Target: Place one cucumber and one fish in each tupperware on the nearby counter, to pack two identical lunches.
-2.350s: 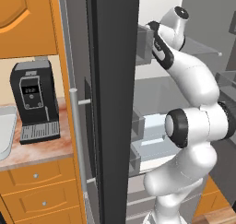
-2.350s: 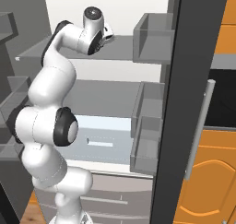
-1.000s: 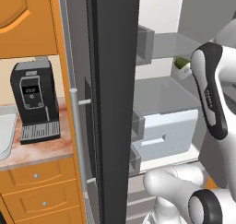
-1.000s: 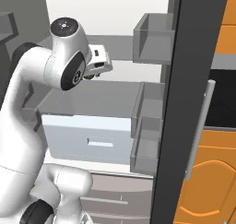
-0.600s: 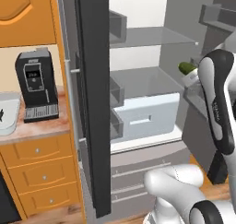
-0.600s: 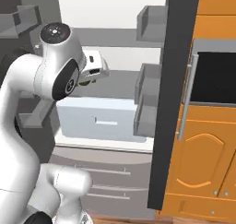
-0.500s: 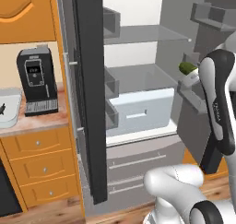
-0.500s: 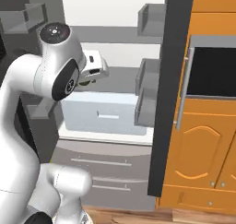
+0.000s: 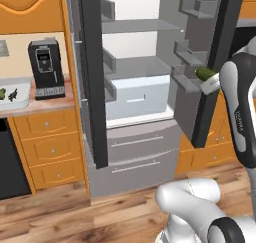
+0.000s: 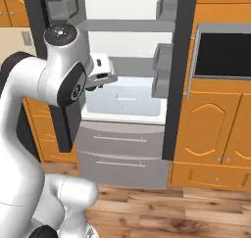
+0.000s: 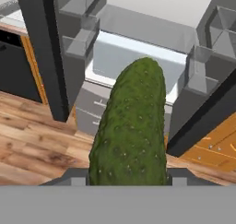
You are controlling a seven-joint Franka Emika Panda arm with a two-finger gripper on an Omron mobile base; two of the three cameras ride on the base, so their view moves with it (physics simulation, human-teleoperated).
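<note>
A dark green bumpy cucumber [image 11: 131, 126] stands between my fingers in the hand view and hides most of them. From the left base view the same cucumber [image 9: 203, 73] lies in my gripper [image 9: 209, 82], held at chest height in front of the open fridge. The white hand of the gripper [image 10: 100, 76] also shows in the right base view. One pale tupperware [image 9: 20, 83] sits on the counter [image 9: 47, 103] at the far left, cut by the frame edge, with a small green piece and a small dark piece inside.
The open fridge [image 9: 132, 87] has both dark doors swung out, the left door [image 9: 90, 77] and the right door [image 9: 212, 62]. A black coffee machine [image 9: 45, 67] stands on the counter. Orange cabinets with a wall oven [image 10: 223, 51] are at the right. Wooden floor lies below.
The whole picture has shifted: the base has backed away from the fridge, so the doors, the drawers and the floor now show. The cucumber stays in the gripper.
</note>
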